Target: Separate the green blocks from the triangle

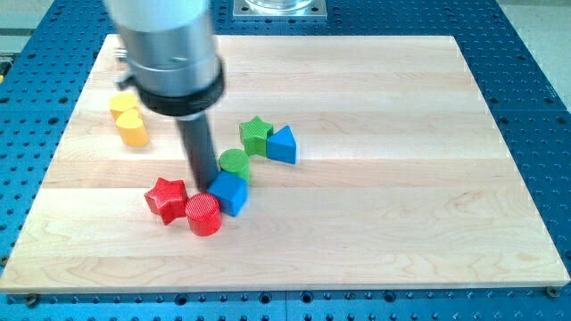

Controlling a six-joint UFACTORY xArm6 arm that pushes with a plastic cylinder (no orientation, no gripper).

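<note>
Wooden board (401, 134) on blue perforated table (535, 89); my tip (202, 191) touches blue cube (229, 193); no pincer visible

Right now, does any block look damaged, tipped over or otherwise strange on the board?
Nothing stands out. All blocks rest flat and whole. The green star touches the blue triangle, and my tip sits among the red star, red cylinder and blue cube.
</note>
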